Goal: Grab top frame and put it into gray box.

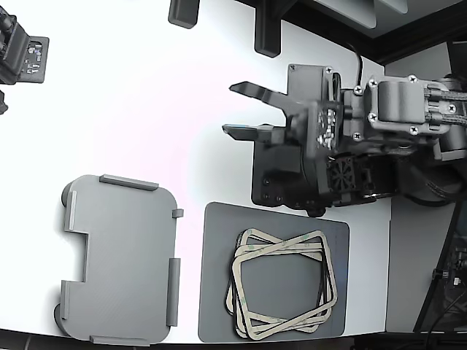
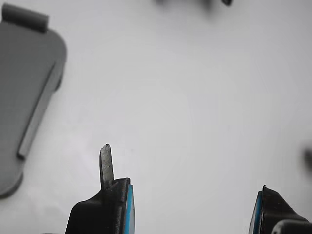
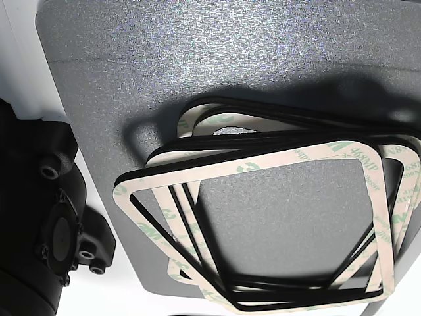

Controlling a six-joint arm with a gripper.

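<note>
We have the pincer [image 1: 244, 109] spread wide and holding nothing, hanging over bare white surface [image 1: 146, 87] in the upper middle of the exterior view. The wrist view confirms this: two dark fingertips [image 2: 106, 165] with only white between them.

The top frame [image 1: 281, 288] lies at the lower centre-right of the exterior view, uppermost on a loose, fanned pile of fellow frames [image 3: 197, 125] resting on the darker mat [image 1: 219, 277]. The gray box [image 1: 120, 259] sits at lower left, well apart from the pile and empty as far as we can see.

To do the pick well, we judge we should come down on one edge of the uppermost frame where it overhangs the frames beneath, pinching that strip alone. The frames are thin and skewed over each other, so a careless bite could take two at once or drag the pile.

Around us, black fixtures [image 1: 22, 51] sit at the upper left corner, clear of the route. Nothing stands between pile and box.
</note>
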